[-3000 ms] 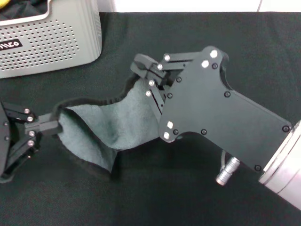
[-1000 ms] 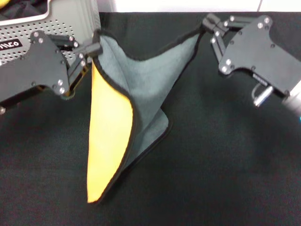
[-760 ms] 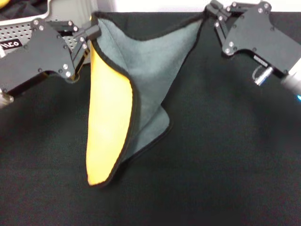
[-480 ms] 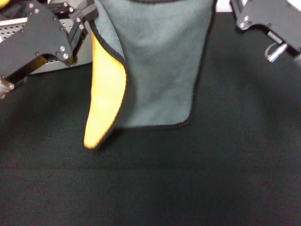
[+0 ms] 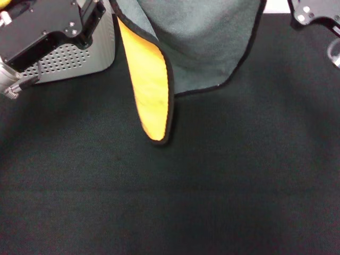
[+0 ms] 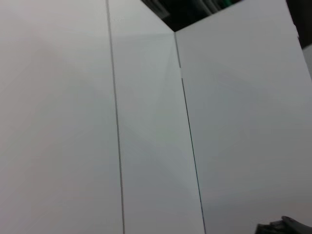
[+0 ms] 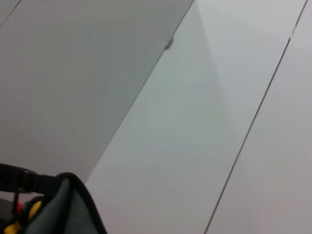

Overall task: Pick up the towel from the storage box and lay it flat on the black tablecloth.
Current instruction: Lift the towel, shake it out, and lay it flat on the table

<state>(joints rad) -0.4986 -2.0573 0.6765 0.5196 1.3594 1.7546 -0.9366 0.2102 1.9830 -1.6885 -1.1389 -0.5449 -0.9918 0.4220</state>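
Observation:
The towel hangs in the air above the black tablecloth, grey-green side towards the head view. Its left edge is curled over, showing a yellow-orange flap whose tip hangs lowest. My left gripper is at the top left, shut on the towel's upper left corner, in front of the storage box. My right gripper is at the top right, holding the upper right corner; its fingertips are cut off by the picture's edge. A towel corner shows in the right wrist view.
The light grey perforated box stands at the back left on the cloth. White wall panels fill both wrist views. The black cloth covers the whole table in front of and under the towel.
The left gripper has risen and both have moved further apart with the towel. The towel has spread wider, and its lower edge has climbed in the head view.

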